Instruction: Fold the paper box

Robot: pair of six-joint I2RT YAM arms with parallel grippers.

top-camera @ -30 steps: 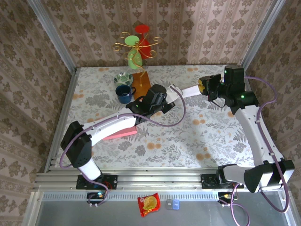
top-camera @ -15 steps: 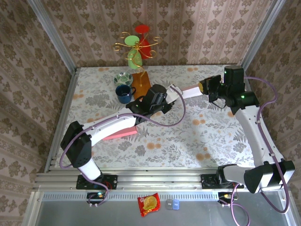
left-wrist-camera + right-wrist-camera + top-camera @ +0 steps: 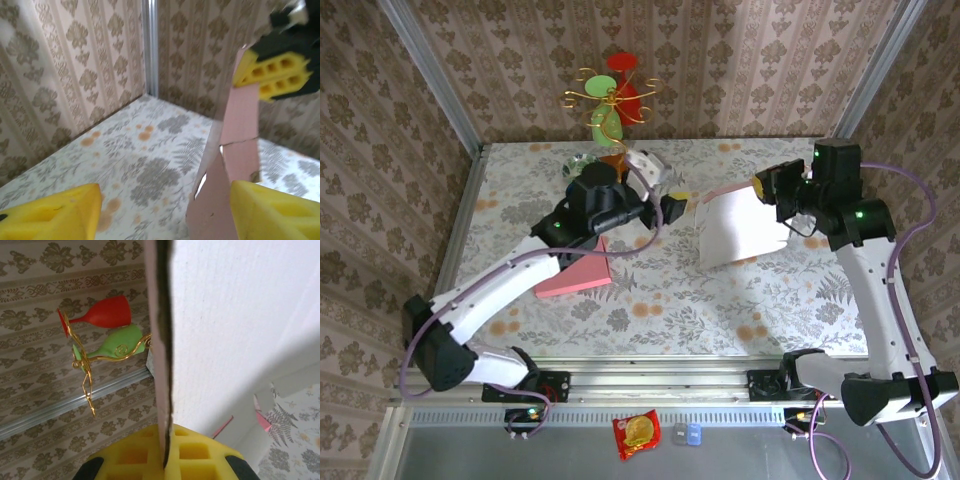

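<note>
The right tool (image 3: 767,189) was clamped on the top corner of the paper box (image 3: 740,230), which hung as a flat sheet above the surface (image 3: 670,300), toward its far right corner. The left tool (image 3: 677,207) had its fingers apart, with the box's left edge just beside it. A pink flat piece (image 3: 575,276) lay nearer the left edge.

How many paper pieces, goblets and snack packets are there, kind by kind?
Paper pieces: 2, the white sheet and the flat pink piece
Goblets: 2, the red goblet and the green goblet
Snack packet: 1
Total: 5
</note>
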